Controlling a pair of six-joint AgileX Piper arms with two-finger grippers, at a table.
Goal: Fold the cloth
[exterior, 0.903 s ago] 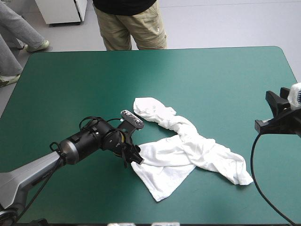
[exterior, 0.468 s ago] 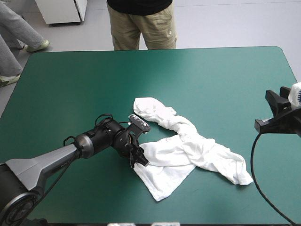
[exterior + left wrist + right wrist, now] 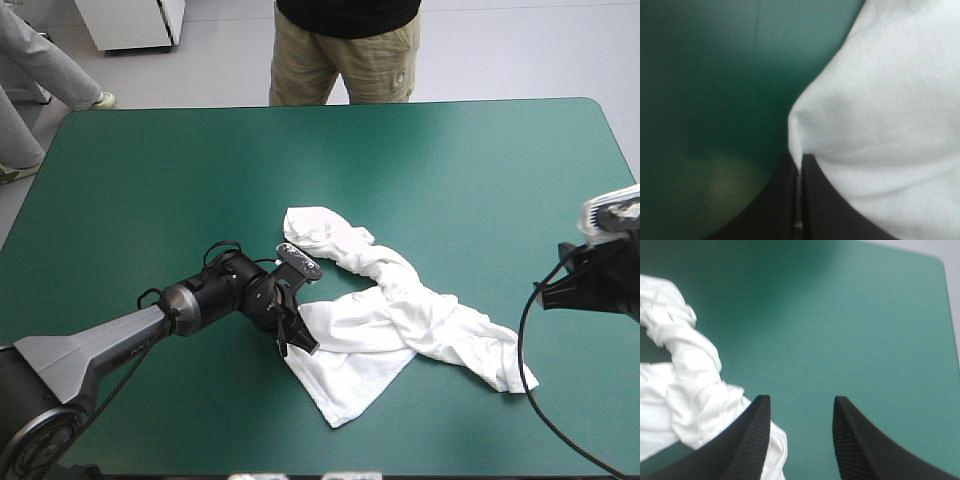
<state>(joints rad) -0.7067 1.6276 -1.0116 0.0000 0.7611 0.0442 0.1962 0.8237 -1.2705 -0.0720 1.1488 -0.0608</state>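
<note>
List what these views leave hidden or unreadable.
Left wrist view: blur and closeness hide how much T-shirt the left tool pinches.
Right wrist view: one finger of the right tool covers the T-shirt's nearest end.
High view: twisted folds hide collar and sleeves.

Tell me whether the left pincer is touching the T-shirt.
Touching. The left wrist view shows the left pincer all but shut on an edge of the T-shirt, with white cloth pinched between its black fingers.
</note>
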